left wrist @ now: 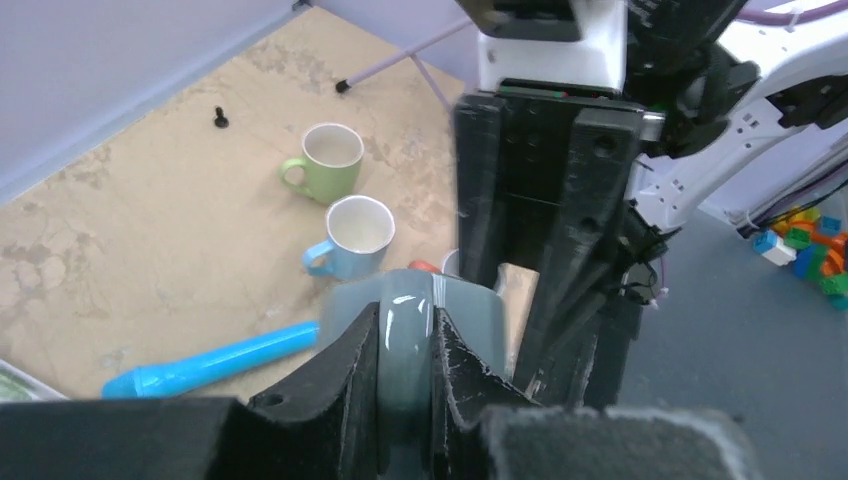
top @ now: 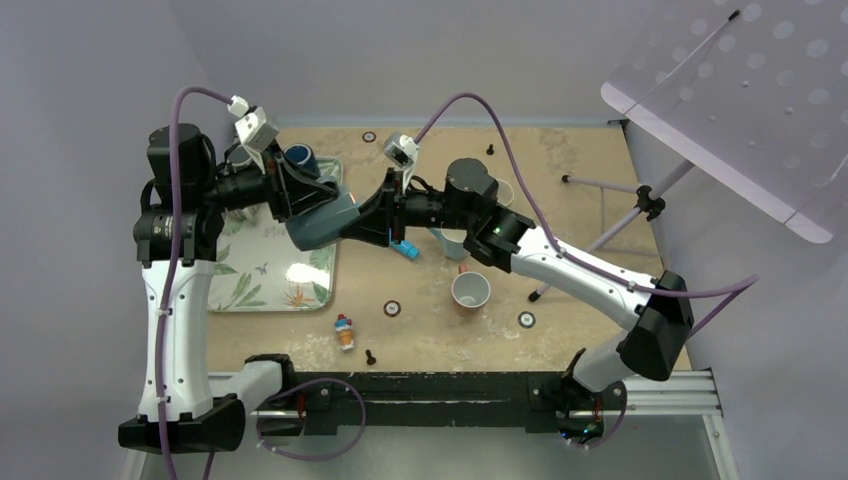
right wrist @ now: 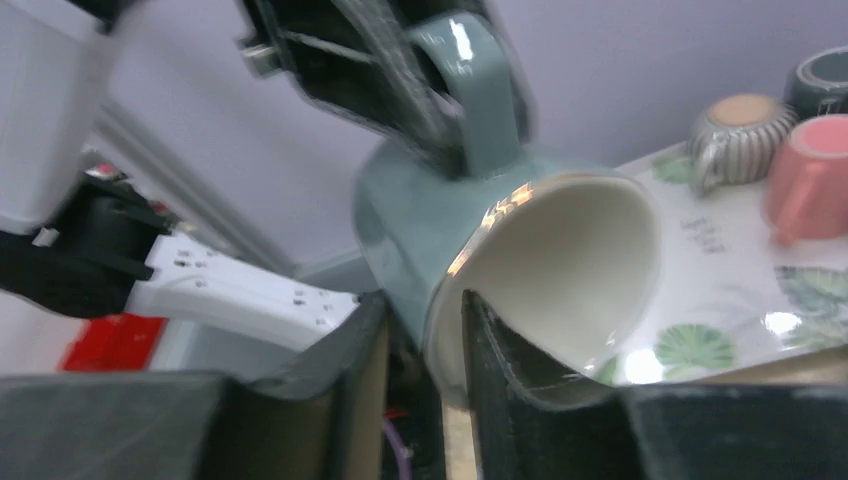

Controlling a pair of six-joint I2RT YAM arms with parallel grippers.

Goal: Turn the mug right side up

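A grey-teal mug (top: 318,222) with a cream inside hangs on its side in the air between the two arms, right of the tray. My left gripper (left wrist: 408,372) is shut on the mug's handle (left wrist: 408,340). In the right wrist view the mug (right wrist: 560,250) opens toward the camera, handle up. My right gripper (right wrist: 425,340) straddles the mug's rim, one finger inside the mouth and one outside. A gap shows between the outer finger and the wall, so it reads as open. In the top view the right gripper (top: 368,224) meets the mug from the right.
A leaf-patterned tray (top: 270,275) lies at the left with a striped mug (right wrist: 735,130) and a pink mug (right wrist: 810,175) on it. A green mug (left wrist: 325,160), a light blue mug (left wrist: 355,235), a blue marker (left wrist: 210,365), an upright cup (top: 470,290) and a small toy (top: 344,332) are on the table.
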